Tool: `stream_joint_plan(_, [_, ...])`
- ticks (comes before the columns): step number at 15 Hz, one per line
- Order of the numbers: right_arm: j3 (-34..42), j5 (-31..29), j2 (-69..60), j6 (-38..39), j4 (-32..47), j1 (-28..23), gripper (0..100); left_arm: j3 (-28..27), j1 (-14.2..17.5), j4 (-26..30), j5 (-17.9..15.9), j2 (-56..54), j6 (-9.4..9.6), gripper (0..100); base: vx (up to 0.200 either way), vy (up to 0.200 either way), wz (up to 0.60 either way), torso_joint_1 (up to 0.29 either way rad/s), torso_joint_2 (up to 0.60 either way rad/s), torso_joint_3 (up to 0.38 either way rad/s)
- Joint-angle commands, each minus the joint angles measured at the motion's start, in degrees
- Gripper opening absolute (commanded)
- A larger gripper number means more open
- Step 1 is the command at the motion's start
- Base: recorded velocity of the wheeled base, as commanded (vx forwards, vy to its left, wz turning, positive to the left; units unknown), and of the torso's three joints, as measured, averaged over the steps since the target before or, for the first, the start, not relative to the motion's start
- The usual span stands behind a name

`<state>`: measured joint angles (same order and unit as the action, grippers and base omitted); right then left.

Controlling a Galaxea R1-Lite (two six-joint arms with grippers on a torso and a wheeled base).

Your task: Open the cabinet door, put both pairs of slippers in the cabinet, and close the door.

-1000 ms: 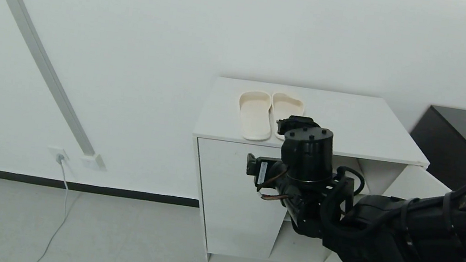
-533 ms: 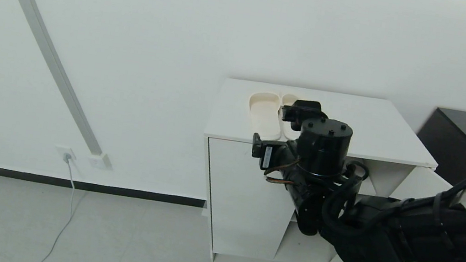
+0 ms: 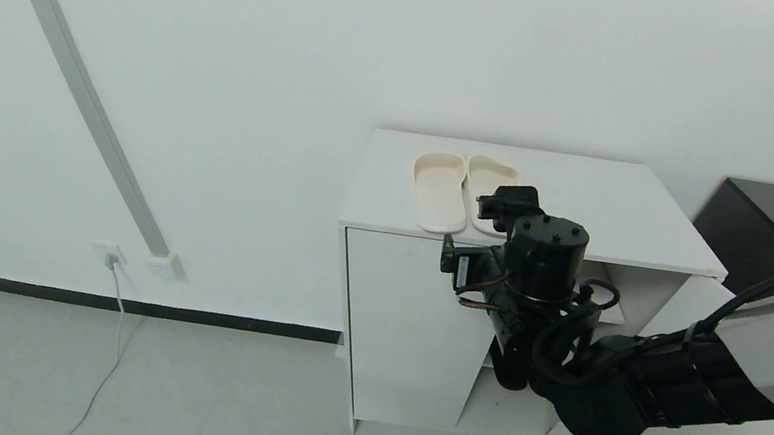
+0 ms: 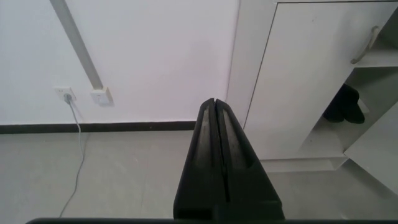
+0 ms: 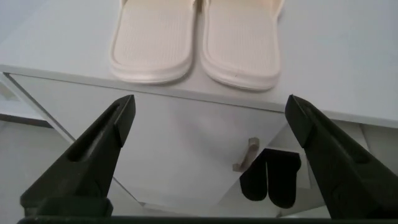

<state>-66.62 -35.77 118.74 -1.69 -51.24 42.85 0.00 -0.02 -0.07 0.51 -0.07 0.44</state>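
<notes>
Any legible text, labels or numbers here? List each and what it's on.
No legible text anywhere.
white sticker on the right arm's wrist: print too small to read.
cabinet, cream slippers, wall socket: no markings visible.

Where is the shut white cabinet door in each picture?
Head view: shut door lower middle, under the cream slippers.
Left wrist view: shut door beyond the shut left pincer, black slippers beside it.
Right wrist view: shut door past the open right pincer, under the cream slippers.
Shared landmark: black slippers beside the door in both wrist views.
</notes>
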Motion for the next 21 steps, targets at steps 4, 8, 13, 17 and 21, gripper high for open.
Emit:
stream_joint_plan(4, [-3.7,0.0,-0.1,0.4,3.9,0.0,100,0.0,0.0,0.0,0.0,0.1,0.00,0,0.200,0.000,0.00,-0.001,0.00,0.004])
stream_joint_plan(8, [-6.0,0.1,0.2,2.1,7.0,0.1,100,0.0,0.0,0.1,0.0,0.1,0.00,0,0.200,0.000,0.00,0.005,0.00,0.001])
stream_joint_plan(13, [-12.0,0.4,1.5,8.1,17.5,0.2,100,0.0,0.0,0.0,0.0,0.1,-0.26,0,0.040,0.000,0.00,0.001,0.00,0.000])
stream_joint_plan(17, [-16.1,2.4,3.0,10.7,21.5,0.2,100,0.0,0.0,0.0,0.0,0.1,-0.26,0,0.000,0.000,0.00,0.000,0.00,0.000])
stream_joint_plan(21, [-20.8,3.5,7.1,9.4,21.6,-0.8,100,0.0,0.0,0.0,0.1,0.1,-0.44,0,0.000,0.000,0.00,0.000,0.00,0.000])
